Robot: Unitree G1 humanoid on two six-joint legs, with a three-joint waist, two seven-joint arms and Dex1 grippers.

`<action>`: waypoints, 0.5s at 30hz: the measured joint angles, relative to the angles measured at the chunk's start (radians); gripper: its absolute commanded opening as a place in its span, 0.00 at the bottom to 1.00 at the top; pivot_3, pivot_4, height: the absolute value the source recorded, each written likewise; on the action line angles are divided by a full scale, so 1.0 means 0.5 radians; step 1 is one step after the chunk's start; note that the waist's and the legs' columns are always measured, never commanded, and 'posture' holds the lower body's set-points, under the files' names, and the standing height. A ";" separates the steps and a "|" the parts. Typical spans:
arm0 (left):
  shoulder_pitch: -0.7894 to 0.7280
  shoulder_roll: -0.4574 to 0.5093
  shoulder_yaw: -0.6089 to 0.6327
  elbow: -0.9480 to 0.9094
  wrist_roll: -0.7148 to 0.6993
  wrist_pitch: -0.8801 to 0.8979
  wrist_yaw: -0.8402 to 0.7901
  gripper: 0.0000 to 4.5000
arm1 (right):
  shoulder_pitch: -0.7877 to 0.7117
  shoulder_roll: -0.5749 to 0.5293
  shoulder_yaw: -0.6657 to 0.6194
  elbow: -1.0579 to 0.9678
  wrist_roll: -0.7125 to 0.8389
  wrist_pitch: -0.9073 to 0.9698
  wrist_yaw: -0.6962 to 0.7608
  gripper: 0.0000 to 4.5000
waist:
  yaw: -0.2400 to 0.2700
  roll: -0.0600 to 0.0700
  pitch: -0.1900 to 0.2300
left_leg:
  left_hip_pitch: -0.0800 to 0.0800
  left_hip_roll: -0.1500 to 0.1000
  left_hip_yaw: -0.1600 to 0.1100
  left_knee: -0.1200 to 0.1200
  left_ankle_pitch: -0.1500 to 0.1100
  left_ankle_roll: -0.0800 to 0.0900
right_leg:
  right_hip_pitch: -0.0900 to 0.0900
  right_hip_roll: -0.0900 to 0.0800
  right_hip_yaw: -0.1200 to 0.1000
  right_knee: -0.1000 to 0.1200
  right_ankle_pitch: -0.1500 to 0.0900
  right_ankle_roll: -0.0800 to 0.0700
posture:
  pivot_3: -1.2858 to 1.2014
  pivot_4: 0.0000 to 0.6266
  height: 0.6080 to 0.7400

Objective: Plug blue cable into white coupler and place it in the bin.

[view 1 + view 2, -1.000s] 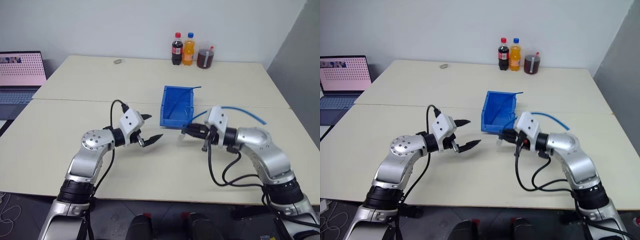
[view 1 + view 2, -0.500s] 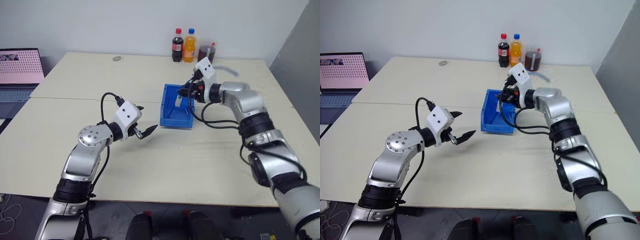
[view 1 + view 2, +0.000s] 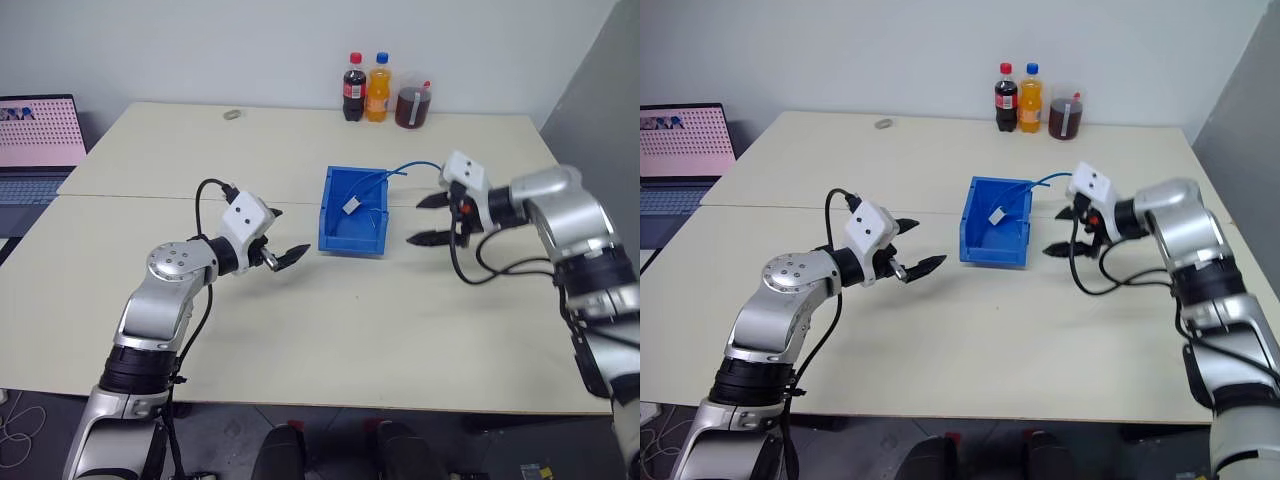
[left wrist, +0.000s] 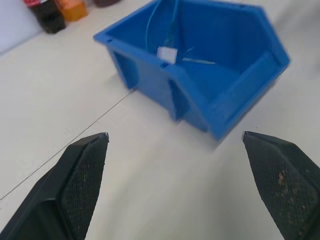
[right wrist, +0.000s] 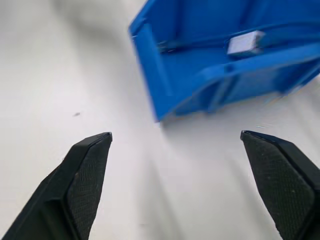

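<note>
The blue bin (image 3: 333, 228) stands mid-table. Inside it lies the white coupler (image 3: 351, 205), with the blue cable (image 3: 410, 166) running from it up over the bin's far right corner. My right gripper (image 3: 414, 221) hovers open just right of the bin, with nothing between its fingers. My left gripper (image 3: 290, 232) is also open and empty, a short way left of the bin's front. The left wrist view shows the bin (image 4: 235, 95) and the coupler (image 4: 166, 53) beyond the spread fingers. In the right wrist view the coupler (image 5: 245, 42) rests inside the bin (image 5: 155, 85).
Two bottles (image 3: 354, 88) and a cup of dark drink (image 3: 411, 107) stand at the table's far edge. A laptop (image 3: 40, 135) sits at the far left. A small object (image 3: 232, 115) lies at the back left. A grey partition rises on the right.
My right gripper carried the coupler and cable from in front of the bin to over it, opened, and drew back to the right. The coupler now lies in the bin. The left hand drifted slightly left.
</note>
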 measured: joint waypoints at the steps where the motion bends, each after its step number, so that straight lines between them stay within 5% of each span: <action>1: 0.015 0.008 0.033 -0.001 -0.003 -0.003 0.021 1.00 | 0.108 0.025 -0.097 -0.174 0.053 0.096 -0.089 0.98 | 0.002 0.000 0.000 | 0.000 0.001 -0.001 0.001 0.000 0.000 | 0.001 0.000 -0.001 0.000 0.000 0.000 | 0.52 0.24 1.00; 6: 0.132 0.047 0.189 -0.008 -0.057 0.016 0.072 1.00 | 0.666 0.405 -0.575 -0.984 0.185 0.651 -0.770 0.98 | 0.012 -0.001 -0.001 | 0.000 0.000 -0.001 0.001 0.001 -0.002 | 0.001 0.000 -0.001 0.001 0.000 0.000 | 0.52 0.24 1.00; 15: 0.134 0.042 0.205 -0.052 -0.179 0.165 0.095 1.00 | 0.876 0.608 -0.548 -1.406 0.197 0.854 -1.285 0.98 | 0.009 -0.001 -0.001 | 0.003 -0.001 0.000 0.003 0.003 -0.004 | 0.001 0.000 0.001 0.001 -0.003 0.015 | 0.52 0.24 1.00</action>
